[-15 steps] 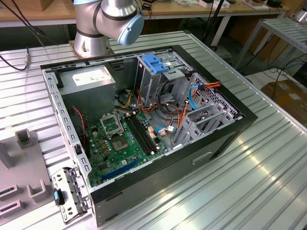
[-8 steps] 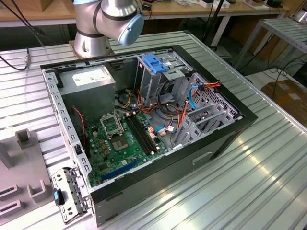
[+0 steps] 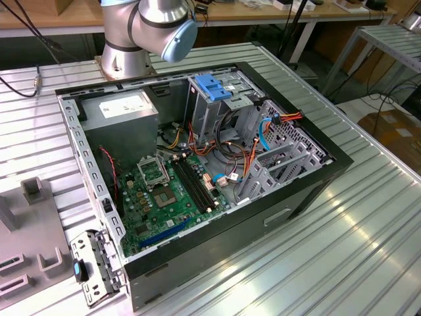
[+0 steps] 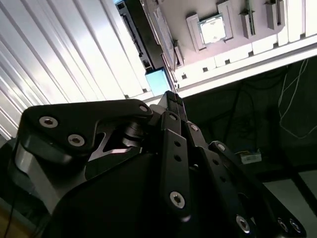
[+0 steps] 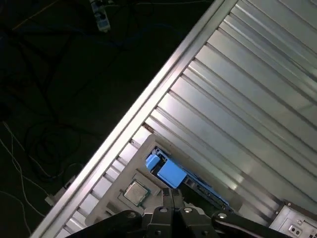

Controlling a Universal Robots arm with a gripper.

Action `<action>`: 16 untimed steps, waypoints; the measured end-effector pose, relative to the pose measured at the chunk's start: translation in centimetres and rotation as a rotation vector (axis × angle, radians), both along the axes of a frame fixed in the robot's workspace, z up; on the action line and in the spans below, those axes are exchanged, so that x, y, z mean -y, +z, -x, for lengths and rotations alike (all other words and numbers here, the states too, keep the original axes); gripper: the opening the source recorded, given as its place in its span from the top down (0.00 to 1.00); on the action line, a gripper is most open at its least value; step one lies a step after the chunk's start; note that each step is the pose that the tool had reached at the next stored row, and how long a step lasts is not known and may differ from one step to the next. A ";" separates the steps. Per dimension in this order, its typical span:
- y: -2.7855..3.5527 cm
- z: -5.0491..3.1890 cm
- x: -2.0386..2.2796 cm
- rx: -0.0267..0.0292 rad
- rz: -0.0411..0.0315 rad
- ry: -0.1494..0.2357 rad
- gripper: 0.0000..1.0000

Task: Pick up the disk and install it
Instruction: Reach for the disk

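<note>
The disk [image 5: 195, 184] is a flat dark drive with a bright blue rail end [image 5: 171, 171]. It lies on a grey fixture plate [image 5: 143, 151] on the ribbed metal table. In the second wrist view the disk [image 4: 141, 39] runs away from the fingertips and its blue end [image 4: 157, 82] sits just past them. My gripper [image 5: 172, 194] hovers above the blue end with its black fingers [image 4: 171, 99] pressed together and nothing between them. The open computer case [image 3: 197, 171] stands in the middle of the table in the exterior view.
A processor chip [image 5: 134, 192] rests in the fixture plate beside the disk. In the case, a light-blue latch plate [image 3: 212, 85] tops a silver drive cage, with orange and blue cables beside it. The arm's base [image 3: 141, 33] stands behind the case. The table edge [image 5: 148, 104] drops to a dark floor.
</note>
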State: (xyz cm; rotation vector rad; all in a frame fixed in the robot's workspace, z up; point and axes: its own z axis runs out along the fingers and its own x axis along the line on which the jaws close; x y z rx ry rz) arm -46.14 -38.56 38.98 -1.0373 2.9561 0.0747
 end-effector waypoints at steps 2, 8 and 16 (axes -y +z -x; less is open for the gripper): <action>-0.03 0.00 0.00 0.0000 0.0000 0.043 0.89; -0.09 0.00 0.00 0.0000 0.0006 0.183 0.89; -0.29 -0.03 0.00 0.0033 0.0010 0.351 0.89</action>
